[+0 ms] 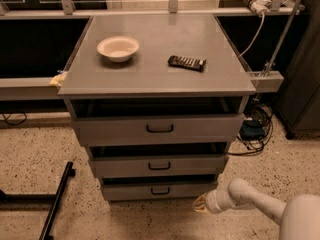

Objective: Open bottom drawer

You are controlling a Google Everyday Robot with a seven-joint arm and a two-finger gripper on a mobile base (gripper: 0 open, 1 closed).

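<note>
The grey cabinet [155, 79] fills the middle of the view, its three drawers facing the camera, so everything the robot needs is on the front face. The top drawer [110, 130] is the tallest, the middle drawer [117, 166] sits under it, and the bottom drawer [125, 191] is lowest, just above the speckled floor [30, 159] and looking pushed in. That explains the arm [255, 201]: it comes in from the lower right, slung low and almost level, because the target is right down at floor height.

The gripper [201, 203] hangs near the bottom drawer's right corner, just beside the front and apparently not touching it. It is partly open. It points left, along the drawer front, which suggests a sideways approach toward the centre.

On top, a bowl [118, 48] and a dark remote [186, 62] lie well apart, out of the way. The small handle [160, 190] at the drawer's centre is ungripped, so the pull looks not yet begun.
</note>
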